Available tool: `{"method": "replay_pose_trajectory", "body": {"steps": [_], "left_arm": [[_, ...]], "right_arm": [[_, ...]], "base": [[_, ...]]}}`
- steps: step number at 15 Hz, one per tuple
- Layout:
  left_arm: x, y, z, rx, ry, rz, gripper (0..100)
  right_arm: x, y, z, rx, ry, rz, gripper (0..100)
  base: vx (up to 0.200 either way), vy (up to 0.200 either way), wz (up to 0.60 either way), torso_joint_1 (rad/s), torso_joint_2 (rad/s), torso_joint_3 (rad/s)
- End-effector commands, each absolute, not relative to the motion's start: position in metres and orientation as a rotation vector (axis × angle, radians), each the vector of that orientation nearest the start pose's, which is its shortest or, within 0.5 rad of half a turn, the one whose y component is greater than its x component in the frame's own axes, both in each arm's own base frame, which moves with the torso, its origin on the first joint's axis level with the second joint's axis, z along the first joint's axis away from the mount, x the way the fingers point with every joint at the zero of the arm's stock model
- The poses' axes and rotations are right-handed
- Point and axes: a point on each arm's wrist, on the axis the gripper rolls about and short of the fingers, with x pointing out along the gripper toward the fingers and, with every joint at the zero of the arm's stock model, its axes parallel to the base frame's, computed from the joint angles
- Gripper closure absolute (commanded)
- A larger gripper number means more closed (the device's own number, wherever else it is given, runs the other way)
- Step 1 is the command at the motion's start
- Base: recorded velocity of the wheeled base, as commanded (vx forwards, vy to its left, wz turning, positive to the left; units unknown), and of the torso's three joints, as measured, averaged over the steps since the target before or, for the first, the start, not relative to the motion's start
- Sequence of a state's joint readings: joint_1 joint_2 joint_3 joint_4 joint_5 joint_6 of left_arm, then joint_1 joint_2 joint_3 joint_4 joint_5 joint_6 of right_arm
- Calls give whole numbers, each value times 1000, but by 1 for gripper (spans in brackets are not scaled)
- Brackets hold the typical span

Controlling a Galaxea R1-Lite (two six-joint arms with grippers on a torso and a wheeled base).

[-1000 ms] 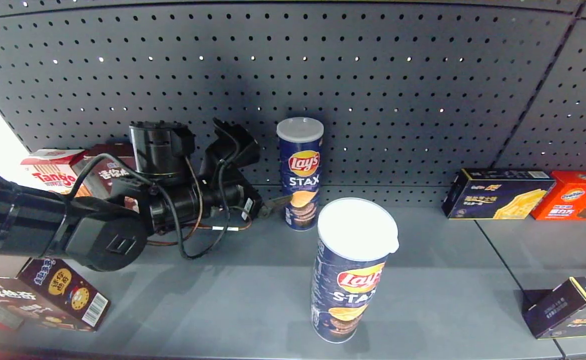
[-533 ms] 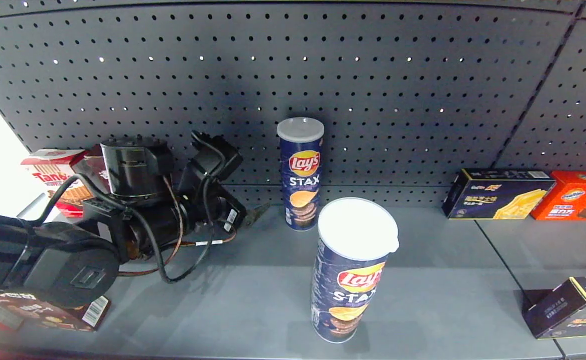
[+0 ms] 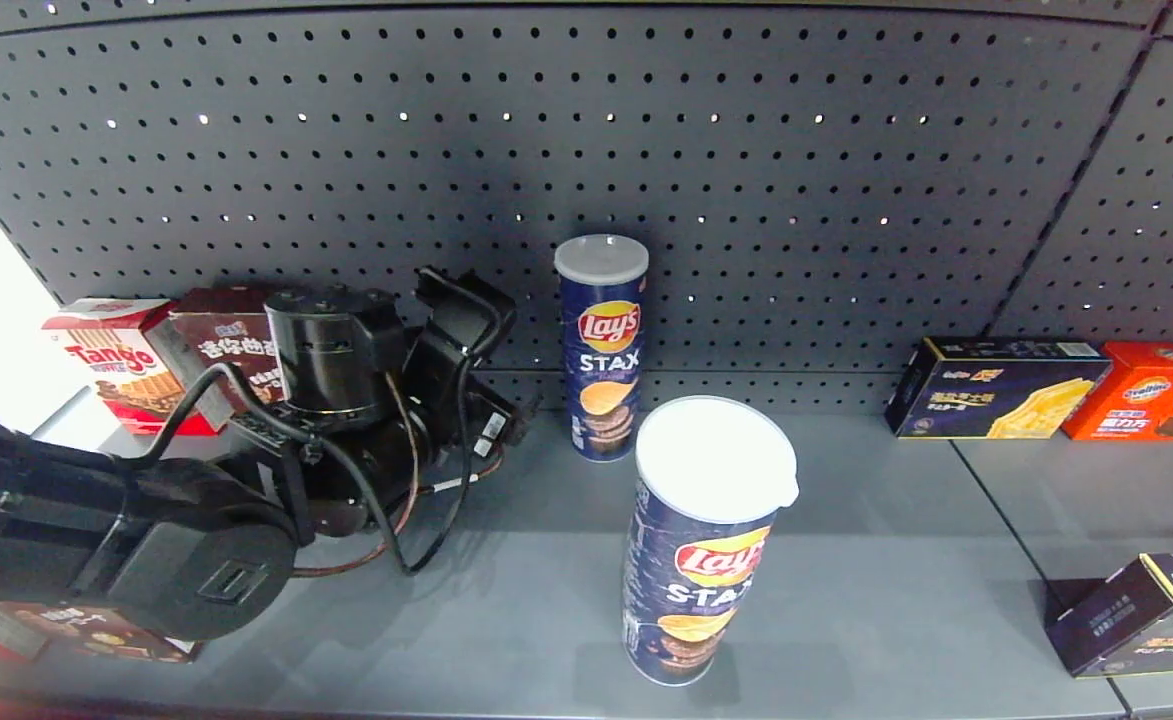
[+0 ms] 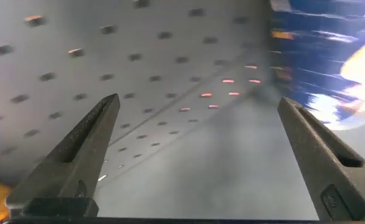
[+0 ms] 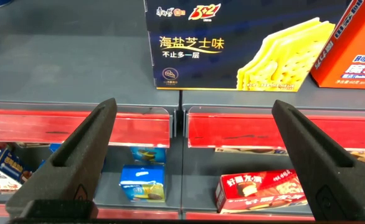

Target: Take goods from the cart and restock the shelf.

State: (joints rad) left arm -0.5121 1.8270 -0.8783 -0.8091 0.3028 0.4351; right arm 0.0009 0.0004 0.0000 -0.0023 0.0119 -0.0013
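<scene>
Head view has the left arm (image 3: 146, 520) lying low across the left end of the shelf (image 3: 896, 560), forearm close to level, wrist turned so its tip points rightward and toward the pegboard wall (image 3: 746, 150). Behind the wrist, on the side away from the fingertips, stand a red-and-white wafer box (image 3: 111, 360) and a brown box (image 3: 231, 340); a second brown box (image 3: 116, 645) lies under the forearm at the shelf's front edge. In the left wrist view the left gripper (image 4: 198, 98) has its two fingers (image 4: 76, 155) spread wide with nothing between them, only bare shelf floor and perforated wall ahead. The back chip can (image 3: 601, 350) stands upright against the wall just past the fingertips, a little to their right and apart from them; in the wrist view it is a blue blur outside the gap. The front chip can (image 3: 701, 540) stands upright farther right of the fingers, nearer the shelf's front edge. Well to the right sit a dark blue cracker box (image 3: 996, 385) and an orange box (image 3: 1161, 390) at the wall, and a dark box (image 3: 1146, 610) near the front. The right gripper (image 5: 193, 102) is likewise parted and holds nothing; beyond its fingers stand a cracker carton (image 5: 245, 43) and an orange carton (image 5: 357, 43) above a red price rail (image 5: 139, 127).
</scene>
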Motion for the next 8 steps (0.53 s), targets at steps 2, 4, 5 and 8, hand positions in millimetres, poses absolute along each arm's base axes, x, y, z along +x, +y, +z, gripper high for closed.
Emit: {"method": "replay_pose_trajectory", "body": {"steps": [2,4,5,8], "left_arm": [[306,-173,167,493,92,-205,0],[307,-177,167,491,89,-175,0],[307,-179,166,491,91,-169,0],[308,-187,163,475,60,-151,0]], "right_arm": [[-23,0,76,-2,-3,14,0],[-23,0,76,-2,-3,14,0],[-23,0,76,-2,-2,14,0],[-23,0,76,-2,-3,14,0]], "base": [[0,0,0,0,0,0],[0,0,0,0,0,0],[0,0,0,0,0,0],[0,0,0,0,0,0]]}}
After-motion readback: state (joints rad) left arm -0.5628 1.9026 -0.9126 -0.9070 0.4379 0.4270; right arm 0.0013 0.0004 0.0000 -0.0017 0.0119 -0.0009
